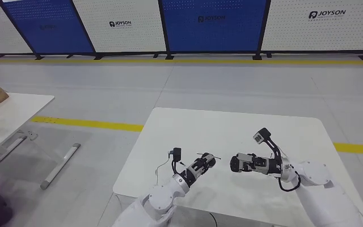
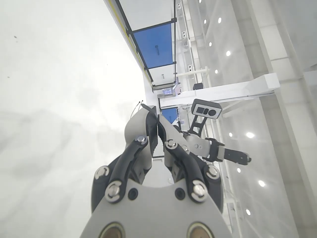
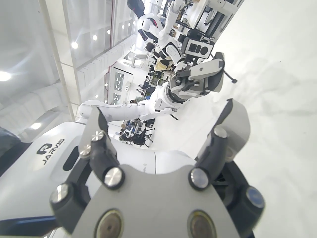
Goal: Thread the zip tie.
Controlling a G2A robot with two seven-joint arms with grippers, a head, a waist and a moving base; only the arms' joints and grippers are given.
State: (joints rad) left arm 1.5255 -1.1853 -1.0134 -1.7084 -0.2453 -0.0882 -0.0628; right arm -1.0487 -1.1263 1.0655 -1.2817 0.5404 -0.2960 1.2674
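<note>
My left gripper (image 2: 156, 121) is shut on a thin black zip tie (image 2: 138, 105), and a short end with a small head sticks out past the fingertips. In the top view this gripper (image 1: 208, 160) hovers above the near part of the white table (image 1: 227, 127). My right gripper (image 1: 234, 163) faces it from the right, a small gap apart. In the right wrist view my right gripper (image 3: 164, 115) stands open with nothing between its fingers. Beyond it, the left gripper (image 3: 215, 71) holds the zip tie (image 3: 229, 77), which pokes out toward the table.
A second white table (image 1: 22, 108) stands to the left across a gap of floor. A grey bar (image 1: 59, 165) lies on the floor between the tables. Blue and white panels (image 1: 215, 22) close off the back.
</note>
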